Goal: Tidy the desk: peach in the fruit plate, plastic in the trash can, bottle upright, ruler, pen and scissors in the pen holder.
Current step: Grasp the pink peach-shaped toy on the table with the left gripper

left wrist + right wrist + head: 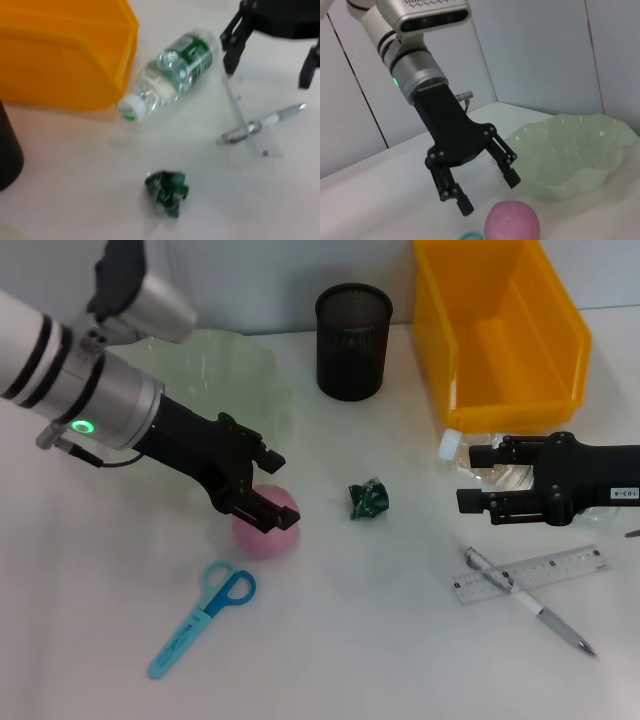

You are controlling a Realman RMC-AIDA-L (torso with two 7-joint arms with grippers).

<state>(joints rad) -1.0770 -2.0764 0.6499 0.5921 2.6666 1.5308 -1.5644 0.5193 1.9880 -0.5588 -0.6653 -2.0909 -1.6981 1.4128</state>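
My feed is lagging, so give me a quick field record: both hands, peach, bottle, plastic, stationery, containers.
left hand: open, just above the peach, not gripping
right hand: open, at the lying bottle
peach: on the table, beside the fruit plate
bottle: on its side, next to the yellow bin
plastic: crumpled green, on the table
scissors: on the table
ruler: pen lies across it
pen holder: upright
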